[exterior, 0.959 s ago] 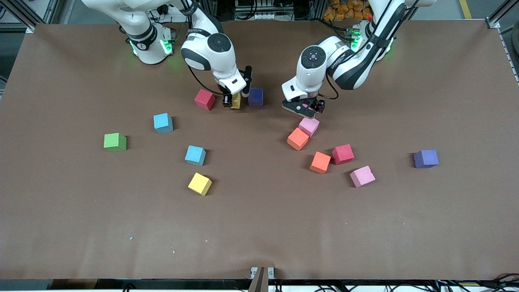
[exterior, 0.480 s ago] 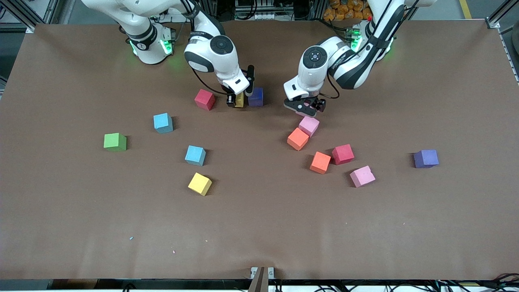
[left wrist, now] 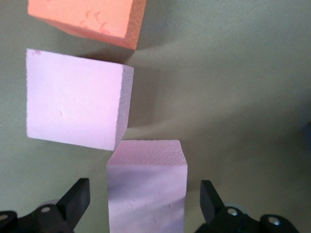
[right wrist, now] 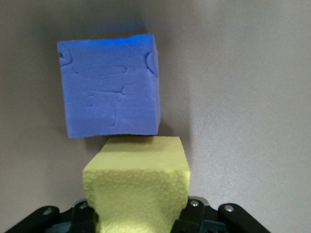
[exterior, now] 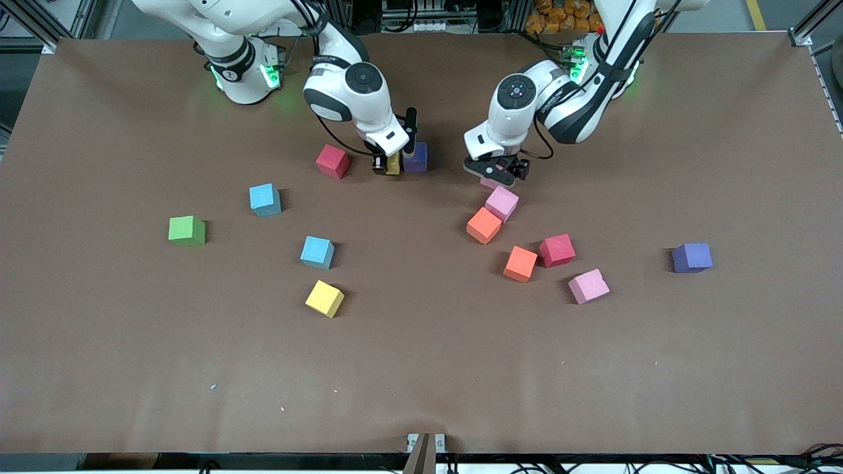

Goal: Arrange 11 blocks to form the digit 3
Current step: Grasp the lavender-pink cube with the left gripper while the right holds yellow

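Near robot bases, right pincer pinches yellow block, low over counter, just beside purple block; red block sits toward right arm's end from that purple block. Left pincer spread wide, straddling pink block without touching. Second pink block and orange block lie nearer front camera than purple block; most remaining blocks scattered nearer still. Green cube well apart, toward right arm's end.

Right gripper has carried the yellow block against the purple block.
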`<action>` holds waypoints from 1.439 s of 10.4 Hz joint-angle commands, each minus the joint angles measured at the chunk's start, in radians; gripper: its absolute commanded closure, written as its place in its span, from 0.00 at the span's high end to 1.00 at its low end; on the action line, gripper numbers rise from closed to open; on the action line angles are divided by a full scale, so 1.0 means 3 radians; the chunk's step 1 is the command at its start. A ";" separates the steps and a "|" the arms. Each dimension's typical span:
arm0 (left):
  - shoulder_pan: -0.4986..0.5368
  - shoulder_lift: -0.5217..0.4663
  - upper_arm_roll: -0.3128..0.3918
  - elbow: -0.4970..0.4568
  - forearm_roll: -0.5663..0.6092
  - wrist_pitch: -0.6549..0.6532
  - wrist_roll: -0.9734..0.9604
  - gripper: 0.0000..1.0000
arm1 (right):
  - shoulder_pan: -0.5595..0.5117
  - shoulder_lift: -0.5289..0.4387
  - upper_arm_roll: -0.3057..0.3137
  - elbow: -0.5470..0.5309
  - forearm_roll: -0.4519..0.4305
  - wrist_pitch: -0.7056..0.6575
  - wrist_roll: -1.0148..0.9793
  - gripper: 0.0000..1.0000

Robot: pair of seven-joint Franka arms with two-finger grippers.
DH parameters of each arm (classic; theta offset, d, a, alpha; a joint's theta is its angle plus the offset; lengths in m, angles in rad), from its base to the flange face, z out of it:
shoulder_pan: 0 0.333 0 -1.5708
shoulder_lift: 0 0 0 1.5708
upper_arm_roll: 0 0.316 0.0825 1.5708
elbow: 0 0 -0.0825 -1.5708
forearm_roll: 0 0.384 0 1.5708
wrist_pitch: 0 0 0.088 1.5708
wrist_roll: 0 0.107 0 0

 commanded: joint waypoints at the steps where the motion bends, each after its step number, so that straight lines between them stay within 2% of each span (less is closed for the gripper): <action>1: 0.0050 0.0022 -0.0038 -0.0050 0.0030 0.0078 -0.0032 1.00 | 0.0058 0.0104 0.0000 0.0099 -0.0082 -0.0034 0.0100 0.00; 5: 0.0050 0.0083 -0.0038 -0.0040 0.0030 0.0114 -0.0063 1.00 | 0.0063 0.0145 0.0000 0.0104 -0.0077 -0.0060 0.0105 0.00; 6: 0.0055 0.0093 -0.0038 -0.0040 0.0025 0.0134 -0.0063 0.94 | 0.0063 0.0155 0.0000 0.0104 -0.0077 -0.0070 0.0105 0.00; 12: 0.0055 0.0068 -0.0038 -0.0025 0.0030 0.0129 -0.0200 0.12 | 0.0104 0.0181 0.0000 0.0109 -0.0072 -0.0070 0.0136 0.00; 13: 0.0055 0.0048 -0.0043 -0.0014 0.0025 0.0124 -0.0277 0.07 | 0.0114 0.0181 0.0000 0.0109 -0.0072 -0.0070 0.0136 0.00; 15: 0.0050 -0.0003 -0.0058 0.0016 0.0030 0.0119 -0.0552 0.04 | 0.0115 0.0181 0.0000 0.0109 -0.0072 -0.0070 0.0136 0.00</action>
